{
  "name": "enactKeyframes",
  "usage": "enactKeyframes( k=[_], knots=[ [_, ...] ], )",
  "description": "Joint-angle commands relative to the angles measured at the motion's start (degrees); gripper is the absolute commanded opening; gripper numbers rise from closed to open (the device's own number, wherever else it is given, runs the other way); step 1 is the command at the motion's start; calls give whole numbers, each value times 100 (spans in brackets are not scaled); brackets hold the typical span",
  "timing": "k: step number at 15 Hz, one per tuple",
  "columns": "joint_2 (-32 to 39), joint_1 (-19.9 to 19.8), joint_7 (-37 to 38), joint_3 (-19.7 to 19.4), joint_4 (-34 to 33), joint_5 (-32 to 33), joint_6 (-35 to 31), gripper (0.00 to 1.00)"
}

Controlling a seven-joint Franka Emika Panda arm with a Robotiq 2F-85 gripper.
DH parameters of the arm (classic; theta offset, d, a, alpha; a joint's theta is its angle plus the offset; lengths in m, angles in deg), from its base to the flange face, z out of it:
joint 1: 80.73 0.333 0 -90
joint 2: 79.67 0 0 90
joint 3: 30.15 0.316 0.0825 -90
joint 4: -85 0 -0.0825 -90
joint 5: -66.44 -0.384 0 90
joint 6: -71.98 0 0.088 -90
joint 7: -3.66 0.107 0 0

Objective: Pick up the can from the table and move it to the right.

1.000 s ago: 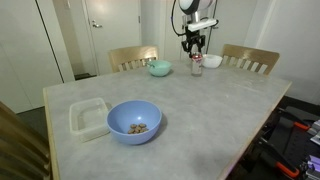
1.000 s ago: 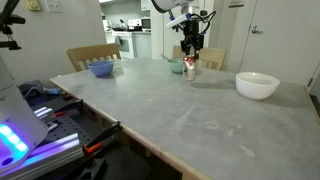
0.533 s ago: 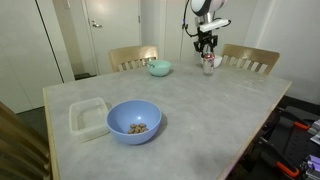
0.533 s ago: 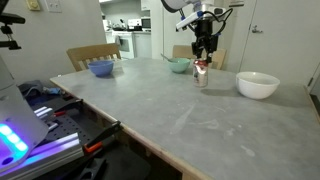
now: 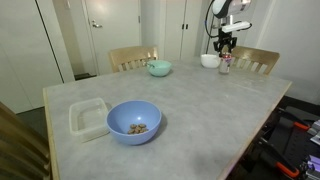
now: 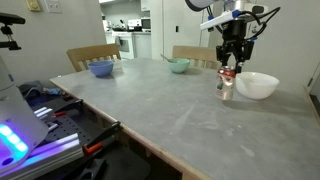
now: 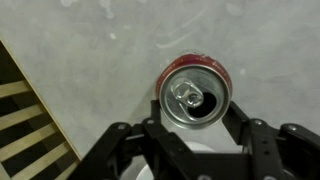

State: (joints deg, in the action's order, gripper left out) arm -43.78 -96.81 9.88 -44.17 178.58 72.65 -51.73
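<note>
Can (image 5: 225, 64) shows in an exterior view near the table's (image 5: 180, 110) far edge, just beside the white bowl (image 5: 209, 61), gripped from above by my gripper (image 5: 226, 52), which holds it upright. In an exterior view the can (image 6: 227, 86) hangs low over the top, close to the bowl (image 6: 257, 85); I cannot tell whether it touches down. In the wrist view, the fingers (image 7: 255, 140) are clamped on opposite sides of the can (image 7: 196, 93), centred so it shouldn't twist.

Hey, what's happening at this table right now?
A robot arm's claw is closed around the can, right beside the white bowl on the table. The teal bowl and the blue bowl sit farther off. Whether the can is lifted clear is hard to tell.
</note>
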Motion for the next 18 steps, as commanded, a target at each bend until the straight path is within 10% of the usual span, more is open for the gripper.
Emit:
enactKeyframes(
  k=[1, 10, 12, 18],
  knots=[
    [266, -331, -443, 69, -291, -238, -28, 38],
    [659, -578, -688, 80, -702, -387, -85, 38],
    [673, -599, -681, 80, -768, -409, -30, 90],
    [325, -507, -508, 1, -846, -363, 787, 100]
  ],
)
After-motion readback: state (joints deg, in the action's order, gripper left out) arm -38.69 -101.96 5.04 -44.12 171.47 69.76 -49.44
